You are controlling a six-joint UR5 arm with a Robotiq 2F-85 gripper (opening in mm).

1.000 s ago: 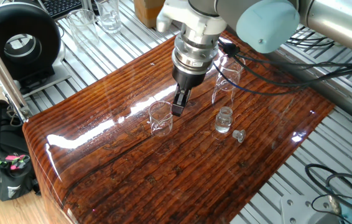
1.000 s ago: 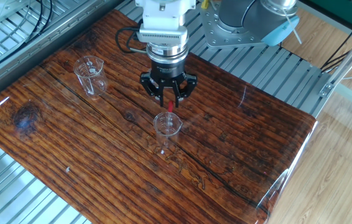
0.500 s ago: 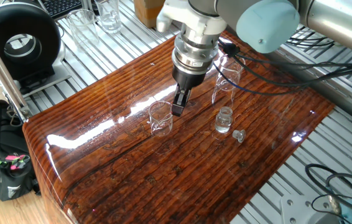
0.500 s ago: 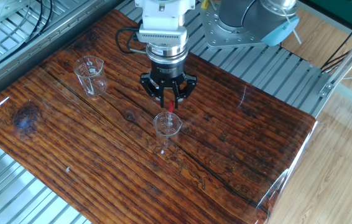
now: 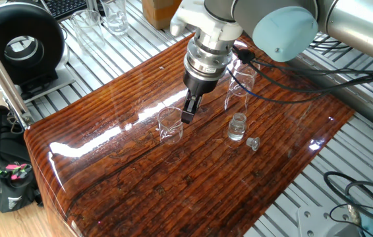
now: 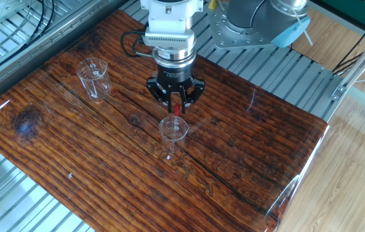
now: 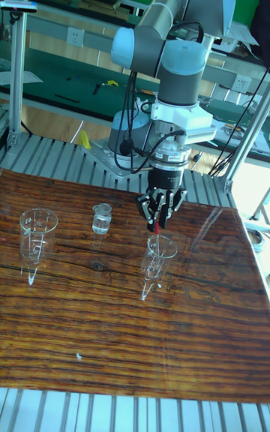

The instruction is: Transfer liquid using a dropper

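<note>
the slim clear dropper with the small red rubber bulb (image 6: 177, 110) hangs straight down from the black two-finger gripper (image 6: 175, 105), its long axis upright, red bulb at the top between the fingers and the glass tube pointing down into the small clear glass beaker (image 6: 173, 132) right below. in the tall fixed view the dropper (image 7: 157, 231) shows as a thin red line dropping from the gripper (image 7: 160, 214) to the rim of that beaker (image 7: 158, 253). from one fixed view the gripper (image 5: 190, 113) stands just beside the beaker (image 5: 170, 124) and the dropper itself can't be made out. the fingers are drawn in close around the bulb, gripping it; how hard they press i cannot tell. any liquid in the beaker is too faint to see.

on the glossy dark red-brown wooden table (image 5: 140, 178) also stand a tall clear glass vessel (image 5: 240, 84), a small clear bottle (image 5: 237, 126) with its glass stopper (image 5: 253, 143) lying just beside it, all well apart from the beaker. in the other fixed view the tall vessel (image 6: 94, 78) sits toward the far left.

compared with a second ago, next to nothing differs: the arm's upper casing has shifted a hair in one fixed view, but gripper, dropper and glassware sit where they were.
</note>
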